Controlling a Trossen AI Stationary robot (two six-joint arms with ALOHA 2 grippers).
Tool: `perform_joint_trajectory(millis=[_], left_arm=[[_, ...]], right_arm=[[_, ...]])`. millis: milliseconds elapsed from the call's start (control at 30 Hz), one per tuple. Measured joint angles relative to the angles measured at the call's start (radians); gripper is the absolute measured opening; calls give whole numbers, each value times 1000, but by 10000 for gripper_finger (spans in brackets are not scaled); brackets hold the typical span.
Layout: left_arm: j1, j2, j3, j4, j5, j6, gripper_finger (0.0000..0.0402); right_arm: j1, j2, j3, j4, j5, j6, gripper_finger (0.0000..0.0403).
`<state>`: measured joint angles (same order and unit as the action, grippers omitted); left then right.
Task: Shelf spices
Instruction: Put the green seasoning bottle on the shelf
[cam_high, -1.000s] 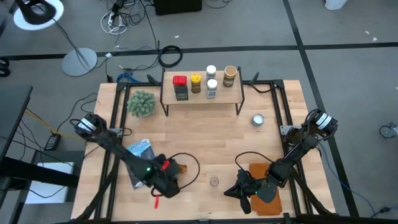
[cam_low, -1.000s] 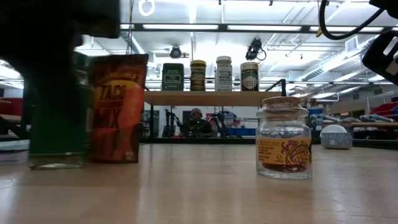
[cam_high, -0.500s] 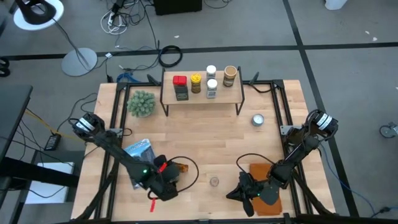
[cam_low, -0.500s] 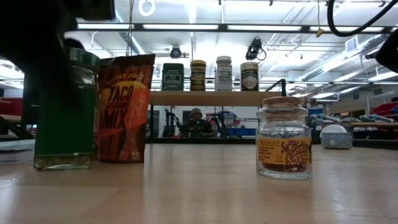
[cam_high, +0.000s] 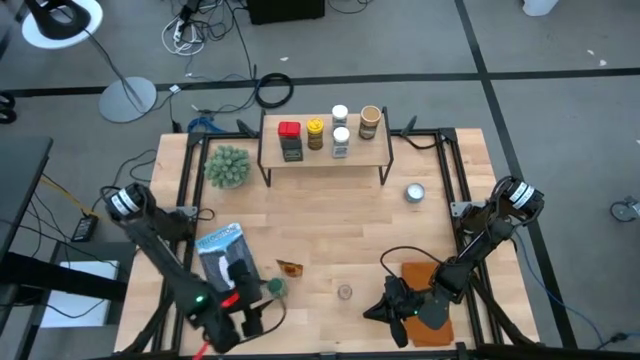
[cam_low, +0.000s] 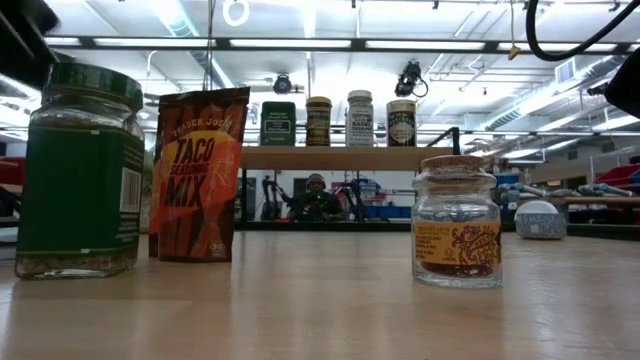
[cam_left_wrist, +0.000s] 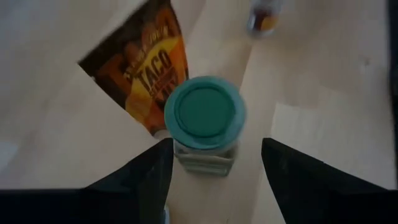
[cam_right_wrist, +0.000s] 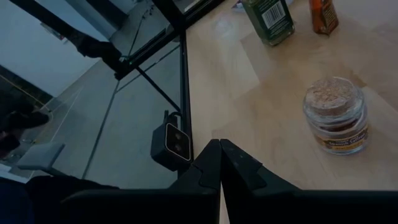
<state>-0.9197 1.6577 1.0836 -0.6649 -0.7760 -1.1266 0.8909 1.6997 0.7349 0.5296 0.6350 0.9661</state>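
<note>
A glass jar with a green lid (cam_high: 275, 287) stands on its base near the table's front edge, left of centre. Just behind it a red taco-mix packet (cam_low: 198, 175) stands upright. My left gripper (cam_high: 255, 300) hovers open above and to the near left of the jar, its fingers on either side without touching. A small cork-topped jar (cam_high: 345, 292) stands to the right. My right gripper (cam_right_wrist: 220, 148) waits shut over the near right edge. Several spice jars stand on the shelf (cam_high: 372, 155) at the far side.
A fuzzy green plant ball (cam_high: 228, 167) sits left of the shelf and a round silvery tin (cam_high: 414, 193) at its right front. A blue-and-white packet (cam_high: 222, 240) lies at the left. A brown mat (cam_high: 432, 300) lies under my right arm. A person (cam_low: 316, 195) sits beyond the table.
My left gripper has drawn back from the green-lidded jar toward the table's near left corner and risen a little, turning as it went. The jar, half covered by the gripper before, now stands in full view on the table. The right arm has kept still.
</note>
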Motion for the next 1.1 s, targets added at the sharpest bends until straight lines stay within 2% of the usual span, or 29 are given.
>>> perform_joint_trajectory(millis=[100,200,333,533,667,1000,1100], left_arm=[[-53,0,0,-11,-116,-35,249],[-87,0,-12,-9,-180,-67,249],[-103,0,-77,56,-185,-116,249],[-102,0,-223,322,-201,-137,249],[-90,0,-283,425,-200,-136,249],[-42,0,-297,536,-149,-79,249],[-29,0,-297,505,-147,-84,249]], right_arm=[[0,0,0,0,4,0,7],[0,0,0,0,13,0,7],[0,0,0,-2,28,0,7],[-1,0,0,-3,31,0,7],[-1,0,0,-3,31,0,7],[-3,0,0,-3,52,0,7],[-4,0,0,-6,53,0,7]])
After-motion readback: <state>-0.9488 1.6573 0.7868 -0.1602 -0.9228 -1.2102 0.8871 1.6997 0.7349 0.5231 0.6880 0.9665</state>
